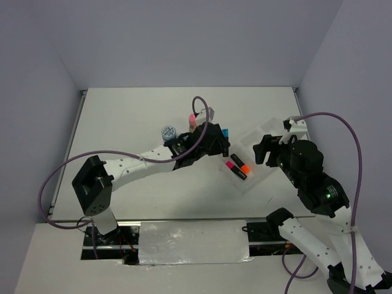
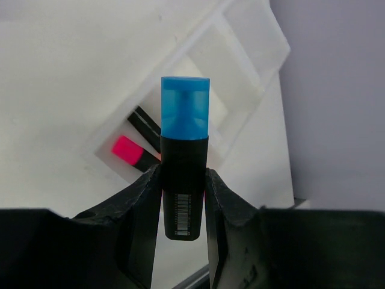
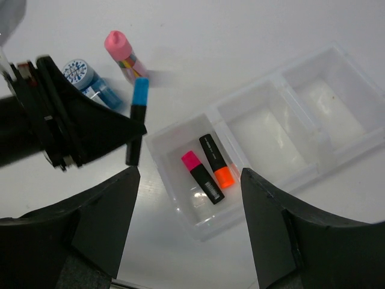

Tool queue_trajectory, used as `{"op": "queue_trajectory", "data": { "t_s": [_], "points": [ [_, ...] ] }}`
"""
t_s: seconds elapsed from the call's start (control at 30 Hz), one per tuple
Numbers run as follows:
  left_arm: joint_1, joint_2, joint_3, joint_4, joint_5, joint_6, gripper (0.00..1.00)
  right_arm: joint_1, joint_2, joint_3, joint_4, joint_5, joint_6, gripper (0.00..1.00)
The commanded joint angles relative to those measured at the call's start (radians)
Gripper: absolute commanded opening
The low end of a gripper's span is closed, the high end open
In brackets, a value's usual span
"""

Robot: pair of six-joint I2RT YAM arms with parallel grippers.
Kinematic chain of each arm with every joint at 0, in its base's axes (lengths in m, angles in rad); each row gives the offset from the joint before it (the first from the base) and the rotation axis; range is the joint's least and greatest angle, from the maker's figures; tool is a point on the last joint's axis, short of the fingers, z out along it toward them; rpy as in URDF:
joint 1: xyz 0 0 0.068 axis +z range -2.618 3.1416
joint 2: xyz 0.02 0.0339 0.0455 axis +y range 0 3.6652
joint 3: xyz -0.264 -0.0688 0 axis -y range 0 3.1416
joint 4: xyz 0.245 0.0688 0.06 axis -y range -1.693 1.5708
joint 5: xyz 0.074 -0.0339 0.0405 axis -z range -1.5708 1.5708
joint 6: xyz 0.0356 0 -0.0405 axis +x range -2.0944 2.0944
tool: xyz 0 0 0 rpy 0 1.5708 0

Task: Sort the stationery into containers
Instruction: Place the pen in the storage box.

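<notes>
Left gripper point(image 1: 221, 136) grips blue marker point(image 1: 226, 132); tray point(image 1: 252, 142) nearby.

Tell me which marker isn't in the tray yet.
The blue-capped marker, clamped in the left gripper; the pink-capped marker and orange-capped marker lie in the tray.

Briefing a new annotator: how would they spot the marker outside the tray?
Find the translucent three-compartment tray. Beside its occupied end, the left gripper grips a short black marker. Its cap is blue; the pink-capped marker and orange-capped marker lie inside.
</notes>
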Motion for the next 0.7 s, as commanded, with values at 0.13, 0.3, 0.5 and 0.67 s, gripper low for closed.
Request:
{"op": "queue_trajectory", "data": {
  "t_s": [0.13, 0.3, 0.5, 0.67],
  "points": [
    [-0.078, 0.066, -0.056, 0.335, -0.050, -0.212, 0.17, 0.001, -0.006, 0.047, 0.019, 0.014, 0.019, 0.76],
    [-0.101, 0.127, -0.052, 0.355, -0.116, -0.244, 0.24, 0.003, -0.009, 0.047, 0.013, 0.017, 0.008, 0.76],
    [-0.103, 0.216, -0.027, 0.360, -0.109, -0.255, 0.39, 0.003, -0.006, 0.030, 0.024, -0.002, 0.006, 0.76],
    [-0.106, 0.219, -0.042, 0.366, -0.116, -0.265, 0.49, 0.003, -0.002, 0.019, 0.027, -0.002, 0.000, 0.77]
  ]
}}
